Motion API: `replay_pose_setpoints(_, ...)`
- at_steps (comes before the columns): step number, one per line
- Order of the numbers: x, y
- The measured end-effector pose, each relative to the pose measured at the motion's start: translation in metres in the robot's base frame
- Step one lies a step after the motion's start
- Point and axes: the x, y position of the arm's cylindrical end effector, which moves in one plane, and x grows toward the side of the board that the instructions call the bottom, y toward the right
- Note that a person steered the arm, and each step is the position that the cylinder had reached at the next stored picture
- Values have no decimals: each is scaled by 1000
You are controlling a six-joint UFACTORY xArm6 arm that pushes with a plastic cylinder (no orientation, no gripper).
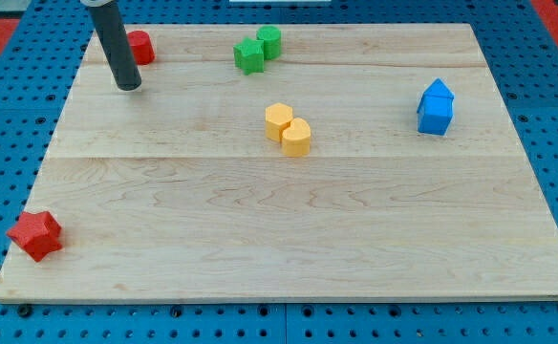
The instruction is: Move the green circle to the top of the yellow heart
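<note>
The green circle (270,41) sits near the view's top, touching a green star (249,55) on its lower left. The yellow heart (297,137) lies near the board's middle, touching a yellow hexagon (278,119) on its upper left. My tip (128,86) is at the view's upper left, just below and left of a red block (140,47). It is far to the left of the green circle and touches no block.
Two blue blocks (436,108) stand together at the view's right. A red star (36,235) lies at the board's lower left corner. The wooden board (289,239) rests on a blue pegboard.
</note>
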Motion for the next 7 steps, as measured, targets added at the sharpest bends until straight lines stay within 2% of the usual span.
replay_pose_setpoints(5,2,-3)
replay_pose_setpoints(6,-38,40)
replay_pose_setpoints(7,-84,49)
